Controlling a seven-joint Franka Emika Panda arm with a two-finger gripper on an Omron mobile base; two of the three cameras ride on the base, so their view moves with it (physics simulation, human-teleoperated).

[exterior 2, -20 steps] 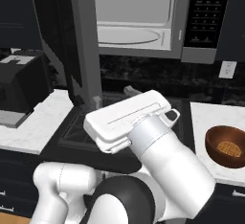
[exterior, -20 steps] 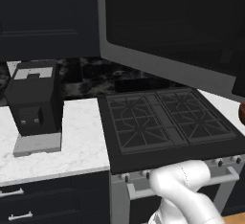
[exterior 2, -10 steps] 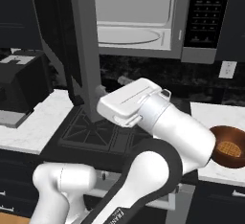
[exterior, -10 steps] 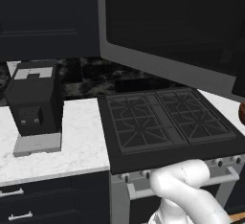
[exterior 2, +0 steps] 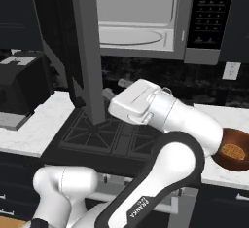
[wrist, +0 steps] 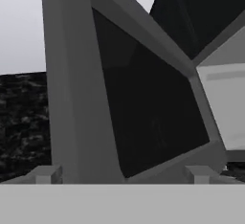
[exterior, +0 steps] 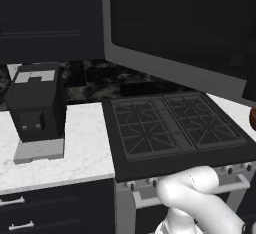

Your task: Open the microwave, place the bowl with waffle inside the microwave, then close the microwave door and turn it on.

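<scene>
Microwave door (exterior 2: 87, 51) stands swung wide, cavity of microwave (exterior 2: 141, 17) exposed w/ turntable free, so step one reads nearly done; jaws gape empty near door's lower edge, bowl (exterior 2: 234, 150) w/ waffle (exterior 2: 232, 150) waits on right-hand surface (exterior 2: 228, 117), apart from arm, ready for pickup.

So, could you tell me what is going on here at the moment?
The robot arm is working at the microwave above the stove. The microwave door is swung wide open, showing the pale cavity and turntable. The open gripper is close to the door's edge, holding nothing. The bowl with the waffle sits on the counter to the right.
</scene>
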